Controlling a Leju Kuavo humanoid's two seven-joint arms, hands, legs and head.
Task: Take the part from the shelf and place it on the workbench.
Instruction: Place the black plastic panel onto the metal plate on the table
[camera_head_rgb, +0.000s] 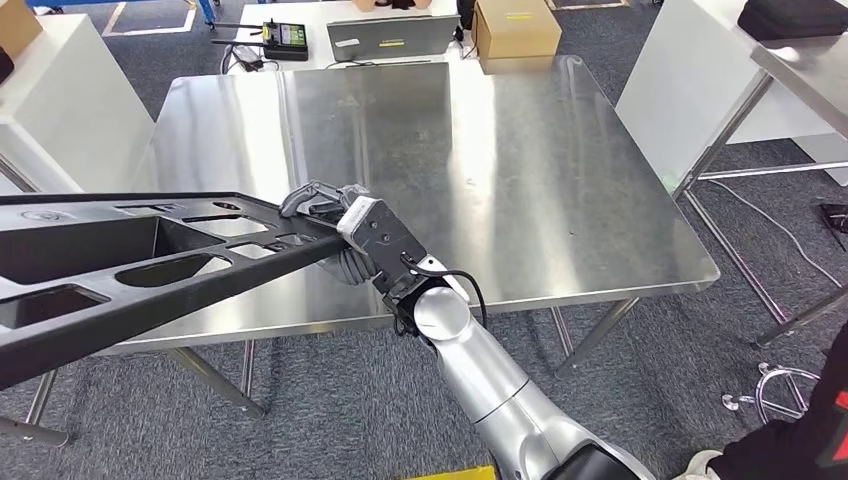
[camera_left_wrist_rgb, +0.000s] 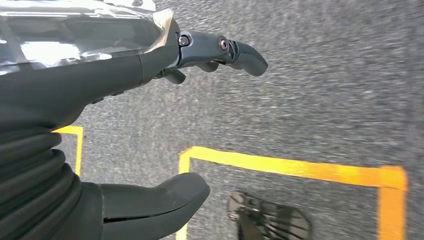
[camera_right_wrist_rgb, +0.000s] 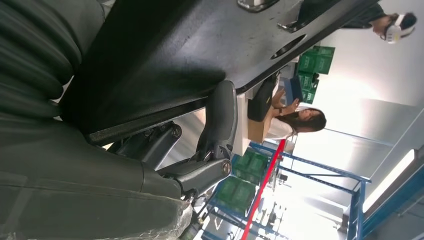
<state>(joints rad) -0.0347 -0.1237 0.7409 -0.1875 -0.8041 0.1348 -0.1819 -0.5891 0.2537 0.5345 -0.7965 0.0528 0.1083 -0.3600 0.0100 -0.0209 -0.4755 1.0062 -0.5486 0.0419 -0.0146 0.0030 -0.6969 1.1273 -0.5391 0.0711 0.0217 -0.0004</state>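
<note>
Above the workbench (camera_head_rgb: 520, 170), the right robot hand (camera_head_rgb: 335, 225) grips the part (camera_head_rgb: 140, 265)

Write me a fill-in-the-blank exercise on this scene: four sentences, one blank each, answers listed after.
1. The long black part is gripped by the robot's ____ hand.
2. The workbench has a bare top made of shiny ____.
3. The left hand hangs over grey floor marked with ____ tape lines.
4. On the white table beyond the workbench, the cardboard box stands to the ____ of the open laptop in the head view.

Answers: right; metal; yellow; right
</note>
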